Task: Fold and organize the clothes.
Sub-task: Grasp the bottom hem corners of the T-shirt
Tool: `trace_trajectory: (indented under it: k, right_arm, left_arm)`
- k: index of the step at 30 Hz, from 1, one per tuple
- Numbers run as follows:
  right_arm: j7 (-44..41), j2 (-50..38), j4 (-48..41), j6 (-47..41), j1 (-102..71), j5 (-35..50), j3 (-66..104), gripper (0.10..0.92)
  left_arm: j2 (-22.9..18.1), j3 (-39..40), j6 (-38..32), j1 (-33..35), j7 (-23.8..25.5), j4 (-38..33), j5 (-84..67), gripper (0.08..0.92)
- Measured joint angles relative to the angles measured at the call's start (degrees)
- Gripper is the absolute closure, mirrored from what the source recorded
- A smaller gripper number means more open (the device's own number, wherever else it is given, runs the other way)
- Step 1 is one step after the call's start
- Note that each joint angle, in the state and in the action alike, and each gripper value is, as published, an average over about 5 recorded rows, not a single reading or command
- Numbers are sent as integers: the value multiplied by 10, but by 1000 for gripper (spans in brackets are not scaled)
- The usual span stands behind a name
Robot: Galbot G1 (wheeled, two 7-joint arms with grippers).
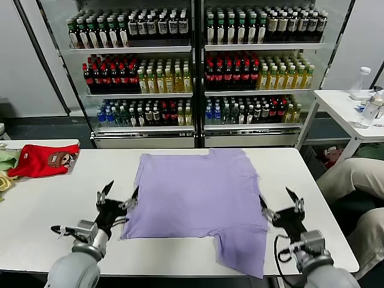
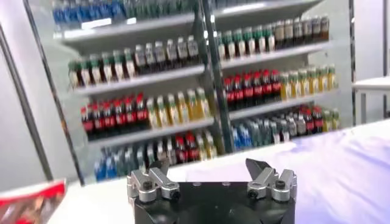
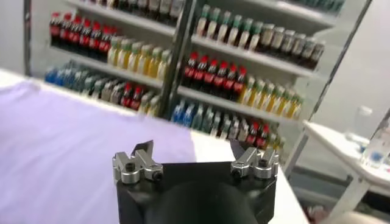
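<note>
Nearest to us, our left gripper (image 1: 119, 194) hovers over the white table (image 1: 42, 204) just off the left edge of the lavender T-shirt (image 1: 195, 195), with its jaws spread wide and nothing between them; one fingertip reaches close to the shirt's hem but we cannot tell whether it touches the cloth. Our right gripper (image 1: 278, 201) mirrors it just off the shirt's right edge, jaws likewise wide apart and empty, its inner finger right at the fabric's border. Both forearms rise from the near table edge and point forward, fingers angled up and away from us. The T-shirt lies spread flat between the two grippers in the middle of the table, its collar toward the right; the near sleeve lies flat with its tip just reaching the near edge, so that part is in full view. Its surface facing us is plain; no print shows. In the left wrist view the shirt (image 2: 341, 176) fills one side beyond the open fingers, and in the right wrist view it (image 3: 67, 152) spreads across the table likewise. Farther off, on the table's far left, lies a red garment (image 1: 42, 160) with a brown patch, and a greenish cloth (image 1: 6, 161) is cut off at the frame edge. Behind everything stand glass-fronted coolers (image 1: 192, 72) full of bottles.
</note>
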Motion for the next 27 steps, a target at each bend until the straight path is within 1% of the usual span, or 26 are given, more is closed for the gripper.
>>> trace_trajectory:
  k: [7,12,18,27]
  right_arm:
    - [9,-3,0,11,-48,6,-7,203]
    - [17,-7,-3,19,-75,11,-16,203]
    - [27,-7,-9,24,-89,16,-27,203]
    - [37,-4,-13,21,-96,27,-45,203]
  left_arm:
    - [10,5,34,50,-39,-22,-26,177]
    - [15,2,48,76,-52,-25,-39,177]
    - [21,-6,56,86,-53,-17,-49,177]
    - [21,-8,60,86,-37,2,-64,177]
